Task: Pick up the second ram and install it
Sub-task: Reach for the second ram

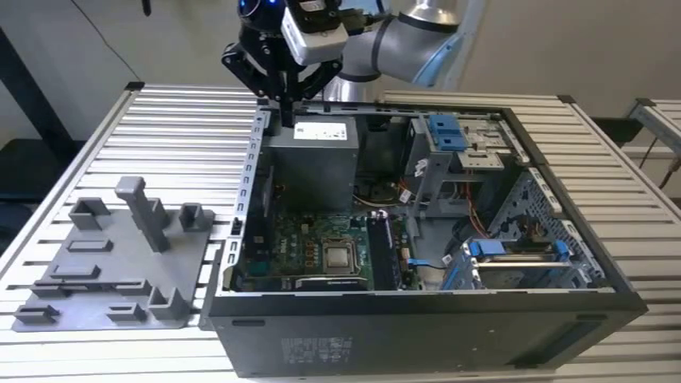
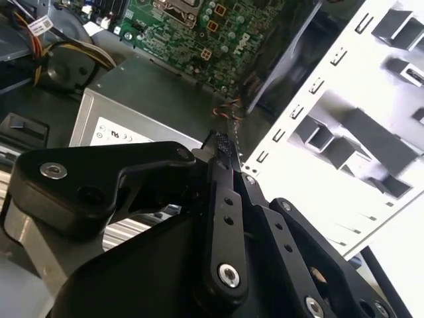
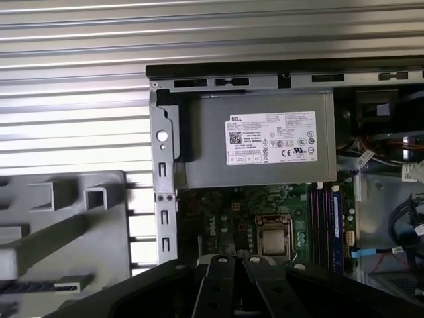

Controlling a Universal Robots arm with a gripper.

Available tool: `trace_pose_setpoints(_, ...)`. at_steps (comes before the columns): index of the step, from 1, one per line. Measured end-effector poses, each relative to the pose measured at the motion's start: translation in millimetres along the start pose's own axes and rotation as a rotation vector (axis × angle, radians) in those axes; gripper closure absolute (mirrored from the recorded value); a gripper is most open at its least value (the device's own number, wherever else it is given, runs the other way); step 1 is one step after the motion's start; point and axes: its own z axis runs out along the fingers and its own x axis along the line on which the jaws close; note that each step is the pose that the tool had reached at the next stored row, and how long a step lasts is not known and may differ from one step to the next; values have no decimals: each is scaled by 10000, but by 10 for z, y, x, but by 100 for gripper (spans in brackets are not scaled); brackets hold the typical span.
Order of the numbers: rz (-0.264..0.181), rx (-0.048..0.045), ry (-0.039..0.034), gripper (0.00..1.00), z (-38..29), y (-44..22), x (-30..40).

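Note:
My gripper (image 1: 286,120) hangs over the rear left corner of the open computer case (image 1: 251,171), above the grey power supply (image 1: 322,155). Its fingers (image 2: 222,149) are pressed together, and I make out nothing between them in both wrist views (image 3: 232,264). A thin dark strip that looks like the second ram (image 3: 40,286) lies in the grey holder tray (image 3: 79,248), beside the case and away from the gripper. The green motherboard (image 3: 225,218) sits below the power supply, with its long memory slots (image 3: 323,225) beside the processor (image 3: 273,237).
The grey holder tray (image 1: 107,271) with upright posts stands at the exterior view's left of the case. Blue drive brackets (image 1: 447,132) and cables (image 1: 484,195) fill the case's other side. Everything rests on a ribbed metal table (image 1: 181,128).

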Motion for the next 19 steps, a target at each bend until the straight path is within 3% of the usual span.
trace_pose_setpoints(14, 1, 0, -1, 89, -8, -30, 355)
trace_pose_setpoints(19, 18, 0, -1, 89, -10, -40, 432)
